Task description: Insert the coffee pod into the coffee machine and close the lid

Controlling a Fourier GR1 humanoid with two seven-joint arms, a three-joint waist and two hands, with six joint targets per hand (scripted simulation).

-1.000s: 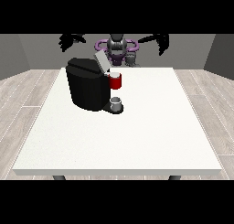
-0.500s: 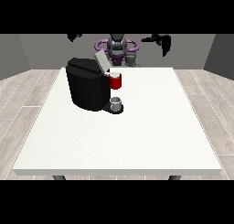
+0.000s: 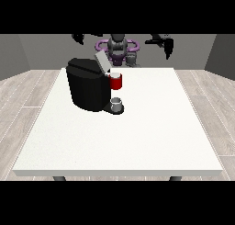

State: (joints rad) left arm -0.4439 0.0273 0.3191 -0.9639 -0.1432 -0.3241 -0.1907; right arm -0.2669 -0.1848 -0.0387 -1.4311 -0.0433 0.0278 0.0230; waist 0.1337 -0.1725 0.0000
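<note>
Front view across a large white table (image 3: 137,141). A black coffee machine (image 3: 87,88) stands on the table's far left part as seen here, its grey lid (image 3: 102,61) tilted up and open above the brewing head. The red front of the brewing head (image 3: 116,82) faces the view's right, with a pale round top that may be the coffee pod (image 3: 115,75) — whether it is the pod or a part of the machine cannot be told. Below it a small grey cup (image 3: 117,103) sits upright on the machine's base.

The robot (image 3: 118,48) stands behind the far edge of the table, its dark torso flanked by purple rings. Both arms are raised and spread wide, well above the table surface.

The hand at the view's right (image 3: 166,46) hangs at the end of its arm with the fingers pointing downward, fairly straight and holding nothing visible. It lies well apart from the machine, up and to the right of the open lid, beyond the table's far edge.

The hand at the view's left (image 3: 79,38) shows as a small dark shape near the top of the scene, above and behind the machine's rear; how its fingers lie cannot be told, and nothing is seen in it.

Neither hand touches the machine, the lid or the cup — the pale round top sits between the two hands, lower than both.
</note>
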